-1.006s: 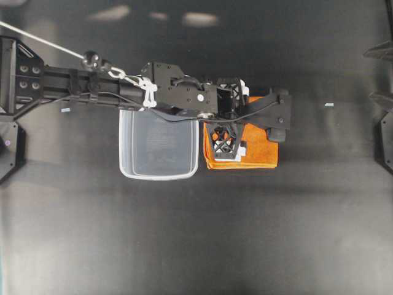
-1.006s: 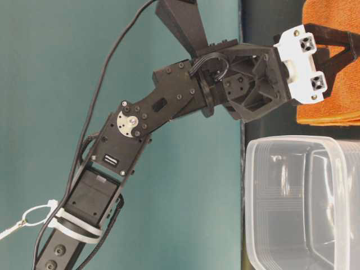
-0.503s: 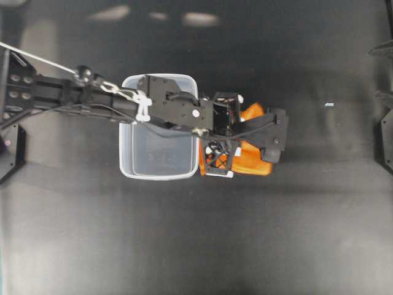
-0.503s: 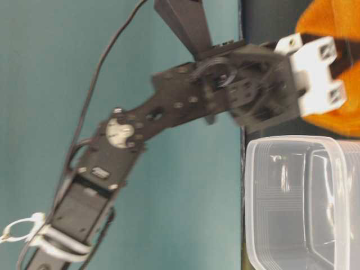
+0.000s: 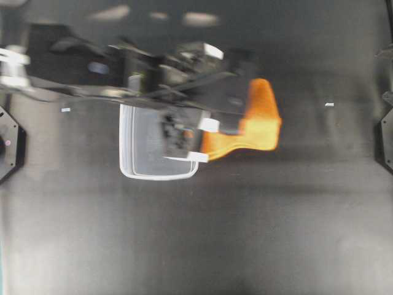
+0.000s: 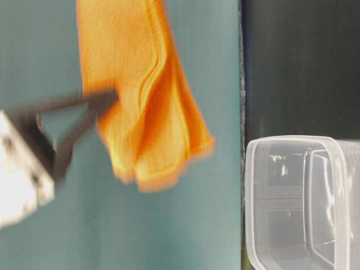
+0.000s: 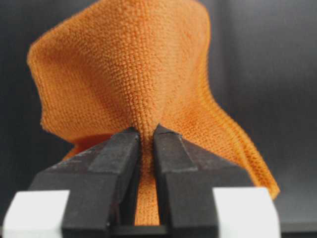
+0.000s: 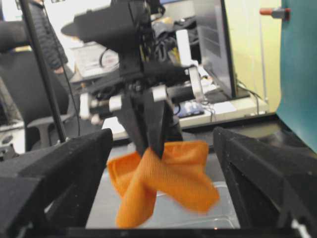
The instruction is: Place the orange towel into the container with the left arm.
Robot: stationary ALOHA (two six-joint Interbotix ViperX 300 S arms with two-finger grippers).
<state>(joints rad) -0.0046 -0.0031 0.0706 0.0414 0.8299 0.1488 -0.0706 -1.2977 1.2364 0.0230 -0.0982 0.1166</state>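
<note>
Black tabletop (image 5: 245, 233). Left: clear container (image 5: 142, 165) beneath the blurred left arm (image 5: 80, 92). Left gripper (image 7: 145, 136) is clenched on the orange towel (image 5: 261, 123), which hangs lifted beside the container's right edge. Right gripper (image 8: 163, 158): fingers spread wide, holding nothing.

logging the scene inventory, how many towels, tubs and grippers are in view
towel: 1
tub: 1
grippers: 2, left gripper shut on the towel, right gripper open
total: 4
</note>
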